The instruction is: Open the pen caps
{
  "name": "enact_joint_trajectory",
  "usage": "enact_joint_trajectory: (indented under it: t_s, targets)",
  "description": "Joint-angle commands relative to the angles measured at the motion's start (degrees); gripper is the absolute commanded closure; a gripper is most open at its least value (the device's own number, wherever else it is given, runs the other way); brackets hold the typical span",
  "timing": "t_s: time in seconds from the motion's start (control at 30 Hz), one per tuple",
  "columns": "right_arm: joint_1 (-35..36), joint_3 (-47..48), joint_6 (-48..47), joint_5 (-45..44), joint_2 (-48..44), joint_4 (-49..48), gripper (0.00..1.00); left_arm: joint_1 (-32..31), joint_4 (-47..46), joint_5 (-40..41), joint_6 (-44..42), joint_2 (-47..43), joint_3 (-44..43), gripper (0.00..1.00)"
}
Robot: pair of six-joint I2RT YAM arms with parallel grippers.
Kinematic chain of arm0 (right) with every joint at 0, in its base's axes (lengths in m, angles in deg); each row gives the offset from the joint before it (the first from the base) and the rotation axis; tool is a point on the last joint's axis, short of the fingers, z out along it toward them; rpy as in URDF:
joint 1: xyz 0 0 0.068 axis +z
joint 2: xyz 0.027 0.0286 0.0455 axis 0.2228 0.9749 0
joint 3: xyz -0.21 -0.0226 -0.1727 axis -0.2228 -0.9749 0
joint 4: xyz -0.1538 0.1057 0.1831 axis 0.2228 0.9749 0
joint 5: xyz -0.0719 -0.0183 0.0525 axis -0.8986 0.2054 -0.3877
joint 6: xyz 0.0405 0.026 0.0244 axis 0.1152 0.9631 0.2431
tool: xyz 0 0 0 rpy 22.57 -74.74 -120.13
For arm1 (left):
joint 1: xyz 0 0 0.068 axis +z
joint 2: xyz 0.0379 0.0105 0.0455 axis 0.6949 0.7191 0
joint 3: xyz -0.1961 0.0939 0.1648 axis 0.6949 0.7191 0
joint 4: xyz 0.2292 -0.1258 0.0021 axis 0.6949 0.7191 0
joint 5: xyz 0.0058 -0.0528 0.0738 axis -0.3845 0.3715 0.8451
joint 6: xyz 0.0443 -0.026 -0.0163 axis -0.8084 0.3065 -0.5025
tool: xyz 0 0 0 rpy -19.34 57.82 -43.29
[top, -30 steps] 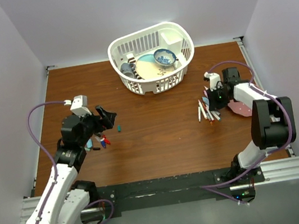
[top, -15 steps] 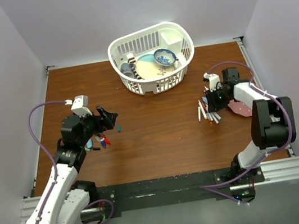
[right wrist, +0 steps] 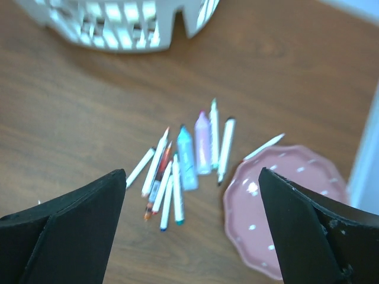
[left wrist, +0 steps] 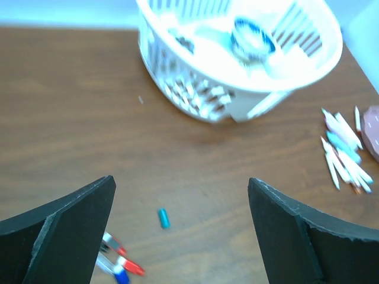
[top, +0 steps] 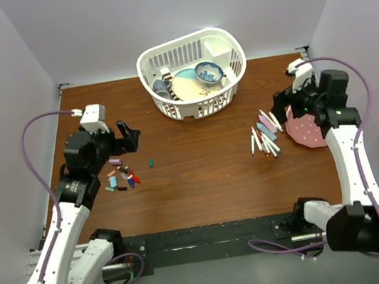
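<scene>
Lying scattered, pen caps [top: 114,182] appear overhead, not from right wrist.

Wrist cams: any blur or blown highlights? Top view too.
Left wrist: the white basket is washed out and soft, and the teal cap is only slightly soft. Right wrist: the top of the frame is blurred, but the markers and the pink plate's near edge are fairly sharp. Top external: sharp overall, with a bright hotspot on the basket's far rim.

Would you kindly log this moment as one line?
left gripper: open, empty | right gripper: open, empty | pen caps: loose, near left gripper | pens: clustered beside pink plate
</scene>
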Motion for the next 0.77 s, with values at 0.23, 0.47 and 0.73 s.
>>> enact_joint_trajectory:
  t_s: [0.23,0.47,0.73]
  targets:
    - [-4.1,15.9,24.9,-17.0,-3.2,2.4,0.01,0.2,4.5,9.7,-9.3,-4.0,-9.7,0.0]
    - [-4.1,18.8,24.4,-20.9,-4.8,3.7,0.01,0.2,5.0,9.9,-9.6,-4.6,-10.5,0.0]
    - [-4.1,17.0,21.2,-20.0,-5.9,1.7,0.01,0.2,4.7,8.9,-9.2,-5.2,-9.1,0.0]
